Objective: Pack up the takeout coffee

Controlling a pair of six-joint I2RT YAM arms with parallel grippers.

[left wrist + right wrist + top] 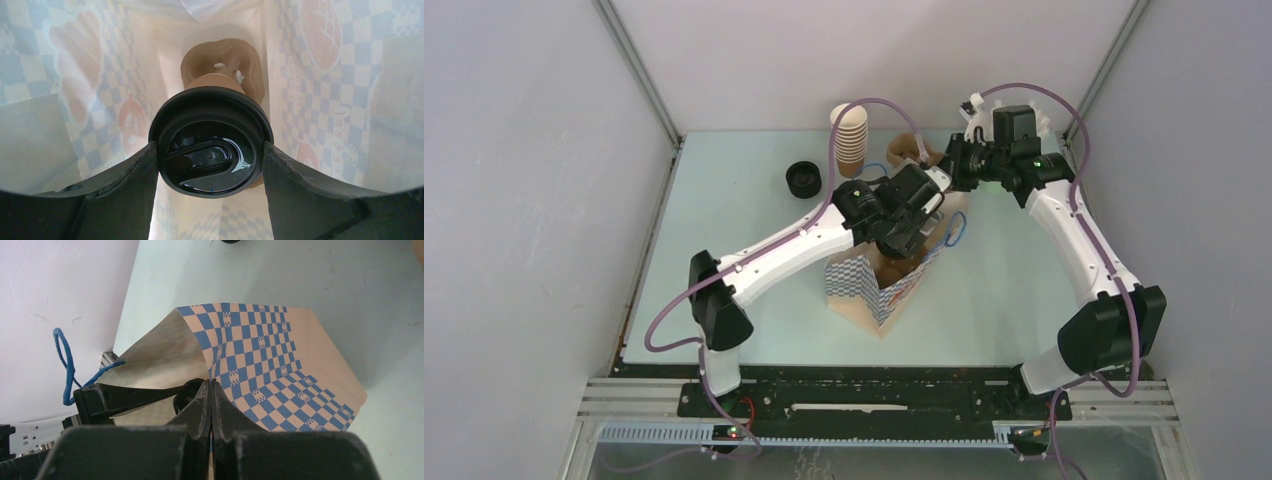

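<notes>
My left gripper [211, 150]: jaws clamped on the black-lidded brown kraft paper takeout coffee cup [216, 81], inside the bag.
My right gripper [211, 388]: jaws pressed together, pinching the blue-checked paper bag [270, 355] at its rim.
Deeper in bag: brown moulded-pulp tray [197, 60].
Table beyond: stacked paper cups [849, 135], black round lid [804, 179].

The left arm [784, 245] and right arm [1079, 235] are alike: smooth white shell links joined by bulky black joint housings, each trailed by a loose mauve cable [1026, 86] that runs from base to wrist. A small green light [1035, 160] glows on the right wrist housing, and both bases bolt to a black plate [874, 395] along the desk's near edge. The jaws are matte black, faintly grainy, broad at the root and tapering to the tips.
</notes>
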